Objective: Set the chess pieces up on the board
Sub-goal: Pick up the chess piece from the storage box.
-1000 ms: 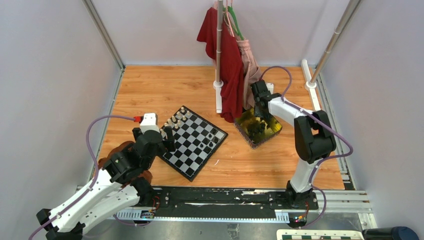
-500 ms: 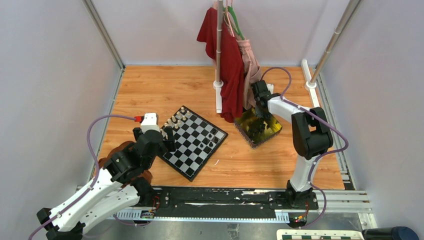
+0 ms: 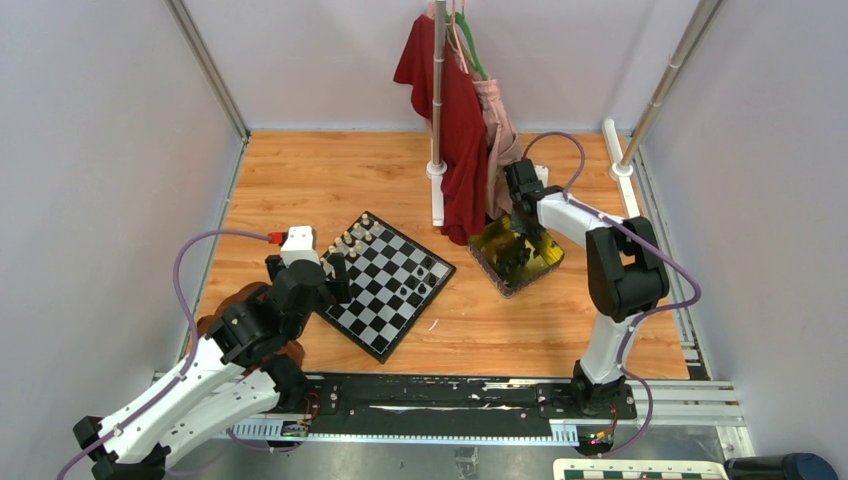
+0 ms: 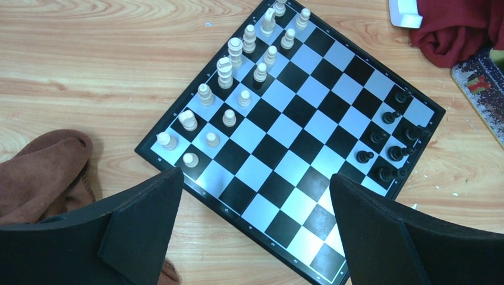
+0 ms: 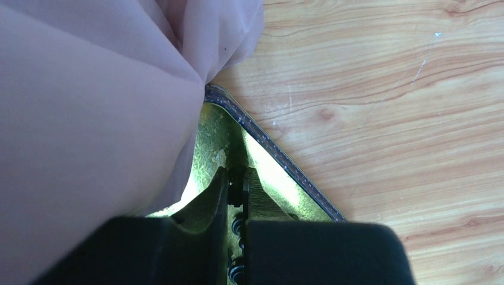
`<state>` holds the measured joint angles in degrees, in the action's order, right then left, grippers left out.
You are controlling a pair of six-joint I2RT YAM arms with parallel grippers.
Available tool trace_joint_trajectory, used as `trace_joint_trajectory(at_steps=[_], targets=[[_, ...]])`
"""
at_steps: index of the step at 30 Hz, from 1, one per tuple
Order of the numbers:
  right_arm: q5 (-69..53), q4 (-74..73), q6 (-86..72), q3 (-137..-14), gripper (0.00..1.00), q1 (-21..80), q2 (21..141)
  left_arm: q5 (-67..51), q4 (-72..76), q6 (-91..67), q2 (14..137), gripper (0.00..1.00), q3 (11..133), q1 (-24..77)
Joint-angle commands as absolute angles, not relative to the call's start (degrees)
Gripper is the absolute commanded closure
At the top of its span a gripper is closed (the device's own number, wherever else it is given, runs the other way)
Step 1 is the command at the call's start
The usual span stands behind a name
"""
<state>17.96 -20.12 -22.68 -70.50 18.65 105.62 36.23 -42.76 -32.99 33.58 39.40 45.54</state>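
Chess pieces, cream [image 4: 224,70]: you have two rows standing along one edge of the board [image 4: 297,119]. That side looks close to set.
Chess pieces, black, placed [image 4: 395,152]: a handful stand at the opposite corner, so that side is part filled.
Chess pieces, black, unplaced [image 3: 513,258]: these are heaped in the gold tray [image 3: 545,262], which sits on the counter [image 3: 330,180] apart from the board. It serves as your supply.
Right claw [image 5: 236,173]: it is down inside the tray and closed to a slit. Small dark rounded shapes show in the slit, probably a black piece, but you cannot confirm a hold.
Left claw [image 4: 252,178]: it is spread wide and empty, hanging over the board's near edge, likely waiting.
Views: the left wrist separates individual pieces most clearly. Only the right wrist shows the slit, and there a pink garment [image 5: 89,107] hides half the tray. Only the top view shows both arms at once.
Also present: brown cloth [image 4: 41,172] beside the board.
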Motion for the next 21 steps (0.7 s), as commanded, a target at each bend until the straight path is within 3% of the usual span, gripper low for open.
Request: trace_joint_trajectory(at_steps=[1, 11, 21], targets=[[17.5, -20.67, -22.3, -69.37, 1.0, 18.17, 101.44, 37.0, -42.62, -32.87, 32.75, 0.0, 38.95, 46.23], [17.27, -22.39, -22.37, -65.03, 1.0, 21.01, 93.91, 36.42, -42.46, -32.77, 32.13, 0.0, 38.94, 46.45], [19.3, -25.84, -20.04, -59.8, 1.0, 32.93, 83.15, 35.98, -42.21, -32.75, 31.43, 0.0, 38.9, 46.67]])
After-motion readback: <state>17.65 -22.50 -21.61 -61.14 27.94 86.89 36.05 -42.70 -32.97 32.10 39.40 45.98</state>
